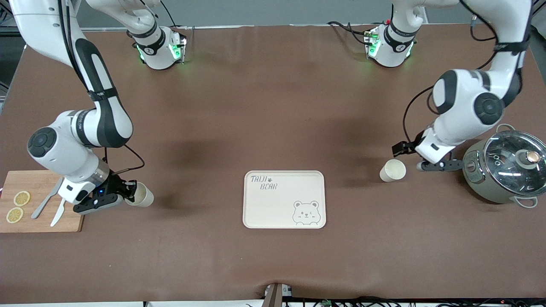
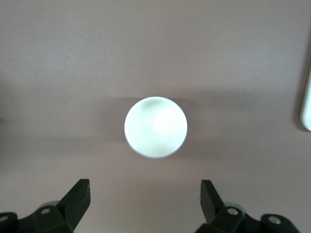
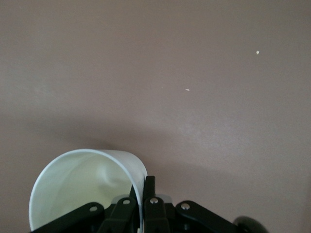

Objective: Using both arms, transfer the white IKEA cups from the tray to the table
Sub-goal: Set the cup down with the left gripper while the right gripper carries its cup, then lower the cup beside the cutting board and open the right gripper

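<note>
right claw (image 1: 130,194) pinching cup (image 1: 140,196) rim by cutting board (image 1: 40,181), left claw (image 1: 416,164) w/ 2nd cup (image 1: 392,170) beside it

Bear-printed tray (image 1: 273,213), lidded pot (image 1: 503,170), cutting board (image 1: 38,181)

Tray (image 1: 284,199) sits mid-table between two cups (image 1: 393,170), one (image 1: 142,195) toward each arm's end

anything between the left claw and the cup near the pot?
Nothing. The left wrist view shows only bare brown table between the open left claw and the free-standing cup; the front view agrees.
</note>
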Robot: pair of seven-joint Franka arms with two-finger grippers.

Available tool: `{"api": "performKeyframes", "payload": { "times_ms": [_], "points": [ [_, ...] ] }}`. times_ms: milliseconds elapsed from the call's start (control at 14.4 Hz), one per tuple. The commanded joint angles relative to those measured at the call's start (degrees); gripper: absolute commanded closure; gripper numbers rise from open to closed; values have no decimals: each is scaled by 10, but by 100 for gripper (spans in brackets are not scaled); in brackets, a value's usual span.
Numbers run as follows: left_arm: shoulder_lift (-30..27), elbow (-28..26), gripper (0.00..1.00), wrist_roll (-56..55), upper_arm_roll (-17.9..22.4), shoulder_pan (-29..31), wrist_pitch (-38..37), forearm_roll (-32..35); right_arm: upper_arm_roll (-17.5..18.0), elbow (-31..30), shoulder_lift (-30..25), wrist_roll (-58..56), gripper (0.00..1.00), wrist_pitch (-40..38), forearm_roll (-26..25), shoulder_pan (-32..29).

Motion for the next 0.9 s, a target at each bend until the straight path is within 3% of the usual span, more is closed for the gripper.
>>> {"api": "performKeyframes", "payload": {
  "times_ms": [0,208,417,695,834],
  "points": [
    [15,77,0,-4,0,7,-53,-1,11,-17,10,-30,100,29,21,-17],
    [25,132,0,-6,9,33,-54,1,12,-19,44,-30,100,80,21,-16],
    [20,159,0,-40,12,37,-60,79,16,-18,64,-30,100,101,21,-12],
    [18,252,0,-21,13,96,-194,90,19,-18,71,-29,100,111,21,-13],
    [23,261,0,-7,14,107,-199,89,19,-16,71,-29,98,110,21,-13]
  ]
}}
